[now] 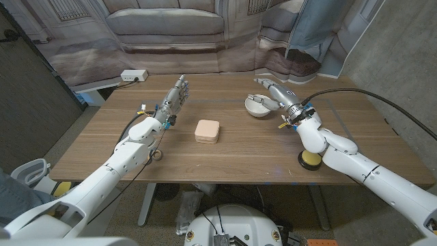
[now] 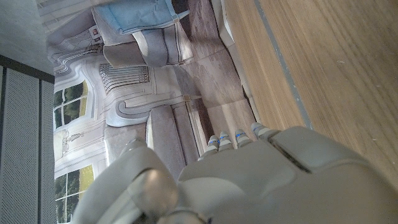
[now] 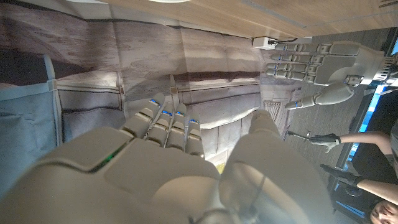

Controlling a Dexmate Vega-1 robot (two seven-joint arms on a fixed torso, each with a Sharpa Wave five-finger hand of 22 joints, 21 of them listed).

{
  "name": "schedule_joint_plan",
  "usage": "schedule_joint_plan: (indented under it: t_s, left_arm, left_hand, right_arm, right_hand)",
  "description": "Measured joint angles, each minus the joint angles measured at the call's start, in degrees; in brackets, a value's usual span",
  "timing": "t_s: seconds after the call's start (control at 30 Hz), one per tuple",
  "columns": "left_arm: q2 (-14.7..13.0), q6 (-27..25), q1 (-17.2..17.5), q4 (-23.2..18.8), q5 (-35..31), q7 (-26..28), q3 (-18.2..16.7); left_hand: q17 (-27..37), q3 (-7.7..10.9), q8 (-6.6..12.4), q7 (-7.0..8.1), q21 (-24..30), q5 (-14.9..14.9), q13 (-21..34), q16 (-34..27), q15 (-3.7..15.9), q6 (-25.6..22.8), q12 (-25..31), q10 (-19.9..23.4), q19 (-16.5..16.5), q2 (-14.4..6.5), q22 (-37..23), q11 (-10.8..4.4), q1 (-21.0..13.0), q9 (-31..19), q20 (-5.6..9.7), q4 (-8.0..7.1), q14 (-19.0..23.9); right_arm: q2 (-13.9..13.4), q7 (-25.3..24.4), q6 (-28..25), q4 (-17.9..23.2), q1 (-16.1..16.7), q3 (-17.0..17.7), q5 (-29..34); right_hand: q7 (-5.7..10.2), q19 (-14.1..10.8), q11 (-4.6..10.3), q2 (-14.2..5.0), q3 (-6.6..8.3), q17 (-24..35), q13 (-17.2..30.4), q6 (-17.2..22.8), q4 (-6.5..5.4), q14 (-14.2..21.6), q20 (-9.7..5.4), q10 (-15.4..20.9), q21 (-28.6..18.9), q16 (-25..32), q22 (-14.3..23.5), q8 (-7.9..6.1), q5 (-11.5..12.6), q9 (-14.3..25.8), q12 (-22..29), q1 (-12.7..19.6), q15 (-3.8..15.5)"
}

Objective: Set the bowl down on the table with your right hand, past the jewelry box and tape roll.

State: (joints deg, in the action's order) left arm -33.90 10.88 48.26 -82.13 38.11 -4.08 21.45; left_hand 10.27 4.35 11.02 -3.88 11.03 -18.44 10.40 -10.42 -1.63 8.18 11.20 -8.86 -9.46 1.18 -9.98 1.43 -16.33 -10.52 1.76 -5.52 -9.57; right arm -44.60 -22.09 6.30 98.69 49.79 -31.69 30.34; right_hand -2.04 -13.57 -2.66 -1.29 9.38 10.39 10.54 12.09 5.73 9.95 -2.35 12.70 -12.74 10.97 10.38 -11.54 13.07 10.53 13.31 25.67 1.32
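Resting beyond the box point(image 1: 207, 130), the bowl point(image 1: 258, 106) sits on the table point(image 1: 239, 157); right hand point(image 1: 273, 92) above it, fingers apart, apparently released; left hand point(image 1: 175, 98) empty, fingers extended.

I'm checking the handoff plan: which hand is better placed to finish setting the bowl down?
Right. The right hand is already at the bowl, while the left hand stands apart beyond the jewelry box.

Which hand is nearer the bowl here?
Right. The right hand is at the bowl, fingers over its rim. The left hand stands across the table, beyond the jewelry box.
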Motion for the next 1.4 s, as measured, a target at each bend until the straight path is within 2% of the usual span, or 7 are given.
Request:
schedule_joint_plan:
  t_s: [0.1,0.2,0.43,0.7,1.0,1.3,1.4]
  left_arm:
    - [-0.1,-0.1,0.1,-0.3,0.0,0.2,0.0]
    - [-0.2,-0.3,0.2,-0.6,-0.1,0.4,0.0]
    - [-0.3,-0.9,0.2,-1.0,-0.2,0.7,0.0]
    - [-0.3,-1.4,0.1,-1.3,-0.4,1.1,0.1]
    - [-0.2,-1.4,0.2,-1.6,-0.4,1.5,0.1]
    - [-0.5,-1.4,1.0,-2.3,-0.4,2.1,-0.2]
    - [-0.6,-1.4,1.4,-2.6,-0.4,2.3,-0.4]
  left_hand:
    - [0.0,-0.17,0.00,0.00,0.0,0.0,0.0,0.0,0.00,0.0,0.0,0.0,0.0,0.0,0.0,0.00,0.0,0.0,0.00,0.17,0.0]
    - [0.0,-0.16,0.00,0.00,0.0,0.0,0.0,0.0,0.00,0.0,0.0,0.0,0.0,0.0,0.0,0.00,0.0,0.0,0.00,0.17,0.0]
    - [0.0,-0.16,0.00,0.00,0.0,0.0,0.0,0.0,0.00,0.0,0.0,0.0,0.0,0.0,0.0,0.00,0.0,0.0,0.00,0.16,0.0]
    - [0.0,-0.16,0.00,0.00,0.0,0.0,0.0,0.0,0.00,0.0,0.0,0.0,0.0,-0.1,0.0,0.00,-0.1,0.0,0.00,0.16,0.0]
    - [0.0,-0.16,0.00,0.00,0.0,0.0,0.0,0.0,0.00,0.0,0.0,0.0,0.0,-0.2,0.0,0.00,-0.2,0.0,0.00,0.16,0.0]
    - [0.0,-0.16,0.00,0.01,0.0,0.0,0.0,0.0,0.00,0.0,0.0,-0.1,0.0,-0.2,0.0,-0.14,-0.2,0.0,0.00,0.16,0.0]
    - [0.0,-0.40,0.00,0.21,0.0,0.0,0.0,0.0,0.00,0.2,0.0,-0.7,0.0,-0.2,0.0,-0.11,-0.2,0.0,0.00,0.41,0.0]
  right_arm:
    - [-0.1,0.5,-0.5,0.0,-0.3,-0.3,0.6]
    - [-0.3,0.7,-0.8,0.0,-0.6,-0.6,1.2]
    - [-0.6,1.0,-1.3,-0.1,-1.2,-1.2,2.1]
    - [-0.9,1.1,-2.1,-0.5,-1.7,-1.8,3.8]
    - [-1.5,1.7,-3.6,-0.2,-2.4,-2.7,6.0]
    - [-2.1,2.8,-4.5,0.4,-2.9,-3.3,7.4]
    - [-2.3,3.0,-4.6,0.5,-3.0,-3.4,7.8]
  right_hand:
    - [0.00,-0.2,0.29,0.18,0.45,0.0,0.0,0.0,1.40,0.2,0.24,0.3,0.3,0.0,0.0,0.00,0.5,0.0,0.0,2.1,-0.02]
    - [0.00,-0.5,0.31,0.53,0.84,0.0,0.0,0.0,2.26,0.3,0.08,0.3,0.3,0.0,0.0,0.00,0.7,0.0,0.0,3.5,0.10]
    - [0.26,-0.7,0.31,1.00,1.38,0.0,0.0,-0.3,3.28,0.5,-0.11,0.3,0.3,0.0,0.0,0.00,1.2,0.0,0.0,5.5,0.30]
    - [0.93,-1.0,0.76,1.81,2.25,0.0,0.3,-0.9,4.62,0.8,0.20,-0.2,0.7,0.0,0.0,0.00,2.7,0.3,-0.5,10.6,0.61]
    - [1.52,-1.0,1.55,3.09,2.48,0.0,0.3,-2.2,4.85,0.6,0.20,-1.0,0.9,0.0,0.0,0.07,3.7,0.3,-0.9,14.5,0.84]
    - [1.73,-1.0,1.84,4.56,2.48,0.0,0.3,-2.8,4.85,0.0,0.20,-1.3,0.9,0.0,0.0,0.40,4.6,0.3,-0.9,16.0,0.93]
    - [2.14,-1.0,2.15,5.60,2.48,0.0,0.3,-3.6,4.84,0.1,0.20,-1.6,1.1,-0.4,0.0,0.39,5.0,0.3,-0.9,17.0,0.93]
